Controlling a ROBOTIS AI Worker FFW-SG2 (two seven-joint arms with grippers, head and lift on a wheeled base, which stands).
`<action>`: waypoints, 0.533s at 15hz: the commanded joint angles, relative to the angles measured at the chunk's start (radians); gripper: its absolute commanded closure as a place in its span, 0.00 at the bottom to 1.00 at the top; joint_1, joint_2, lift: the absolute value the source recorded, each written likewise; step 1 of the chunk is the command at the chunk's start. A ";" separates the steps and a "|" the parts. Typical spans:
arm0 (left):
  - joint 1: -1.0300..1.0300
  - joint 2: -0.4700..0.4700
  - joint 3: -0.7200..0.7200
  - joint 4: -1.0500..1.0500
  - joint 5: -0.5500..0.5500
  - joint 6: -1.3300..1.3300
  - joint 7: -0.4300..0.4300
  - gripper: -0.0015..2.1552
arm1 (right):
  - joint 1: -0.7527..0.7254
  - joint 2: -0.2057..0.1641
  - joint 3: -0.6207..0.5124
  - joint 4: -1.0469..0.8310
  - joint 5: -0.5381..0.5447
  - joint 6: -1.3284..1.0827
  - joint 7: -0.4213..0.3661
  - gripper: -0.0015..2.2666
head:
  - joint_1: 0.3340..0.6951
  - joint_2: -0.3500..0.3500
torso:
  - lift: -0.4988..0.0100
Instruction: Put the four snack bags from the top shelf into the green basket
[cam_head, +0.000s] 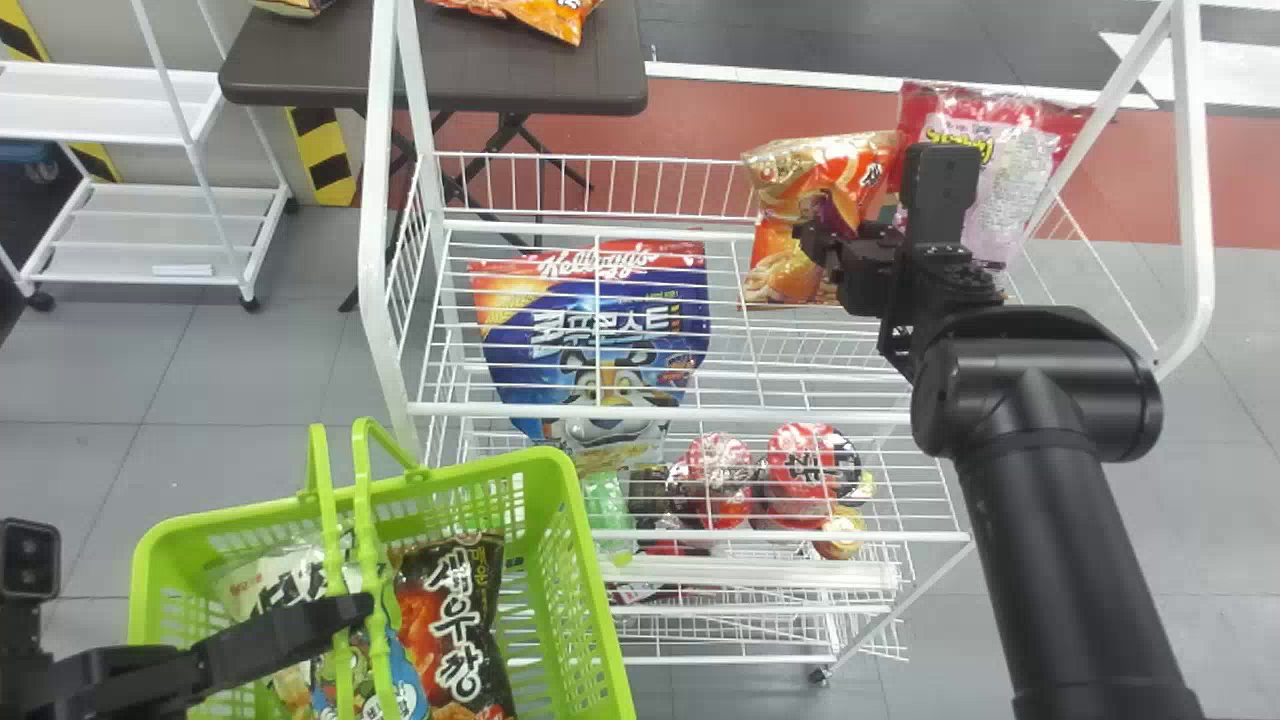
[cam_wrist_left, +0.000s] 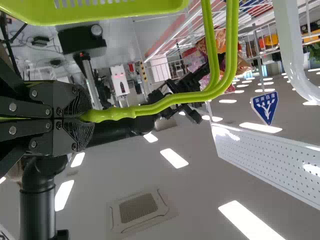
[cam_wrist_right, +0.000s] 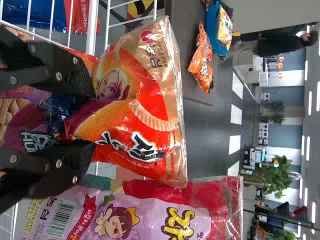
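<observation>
Left pincer (cam_head: 350, 608) grips the basket handle (cam_head: 365, 520); right pincer (cam_head: 818, 245) clamps an orange bag (cam_head: 785, 280) near the top shelf (cam_head: 660, 412)'s back edge, beside a pink bag (cam_head: 1010, 190), open room leftward.

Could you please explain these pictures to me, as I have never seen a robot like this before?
This is a two-armed robot working at a white wire rack. One picture looks forward and down from its head; the other two come from cameras on its left and right wrists and are shown upside down and turned sideways, in that order.

The right hand grips an orange snack bag up at the top shelf. A pink bag stands next to it, and a blue bag shows through the shelf's wires, lower down.

The left hand is closed on the handle of the green basket, which holds several bags, one of them black and red.
</observation>
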 joint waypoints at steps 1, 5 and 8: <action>0.000 0.000 0.000 0.001 0.000 0.000 -0.011 1.00 | 0.055 -0.001 -0.004 -0.077 -0.014 -0.011 0.000 1.00 | 1.00 0.35 | 0.98; 0.000 0.000 0.005 0.003 0.000 0.000 -0.011 1.00 | 0.256 -0.001 0.010 -0.417 -0.094 0.041 0.016 1.00 | 1.00 0.36 | 0.98; 0.000 -0.005 0.003 0.003 -0.003 0.000 -0.011 1.00 | 0.391 -0.002 0.047 -0.670 -0.170 0.170 0.033 1.00 | 1.00 0.40 | 0.98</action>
